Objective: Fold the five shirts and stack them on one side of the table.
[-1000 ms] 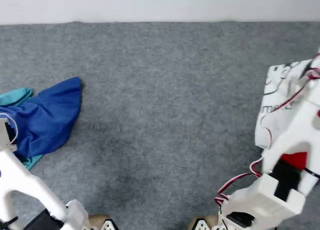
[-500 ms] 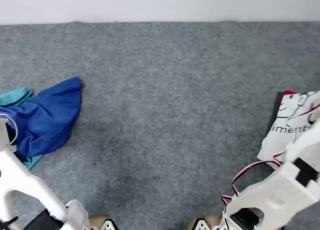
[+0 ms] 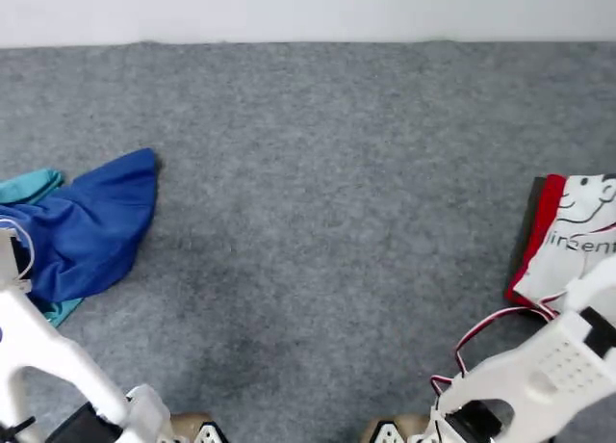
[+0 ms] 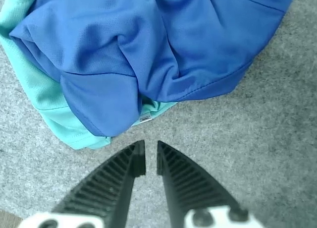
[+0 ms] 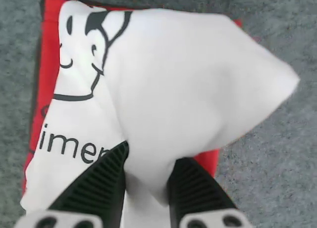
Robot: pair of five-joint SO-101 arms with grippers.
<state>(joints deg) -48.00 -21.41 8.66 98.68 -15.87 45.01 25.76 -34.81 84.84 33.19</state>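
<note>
Right tool [image 5: 148, 158] clamps the white printed shirt [image 5: 188, 79], draped on the flat red shirt [image 5: 48, 64] at the grey table [image 3: 327, 173] edge. Left tool [image 4: 151, 151], tips together and empty, hangs beside the crumpled blue shirt [image 4: 163, 44] atop the teal shirt [image 4: 44, 89]. Those 2 look unfolded, so plenty remains.

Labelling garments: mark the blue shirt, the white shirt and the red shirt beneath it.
blue shirt [image 3: 91, 226], high view, cloth's middle.
white shirt [image 5: 188, 89], right wrist view, raised plain fold.
red shirt [image 3: 537, 233], high view, exposed strip.

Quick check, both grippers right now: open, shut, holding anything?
Left gripper: shut, holding nothing, just off the blue shirt.
Right gripper: shut on a fold of the white shirt.
</note>
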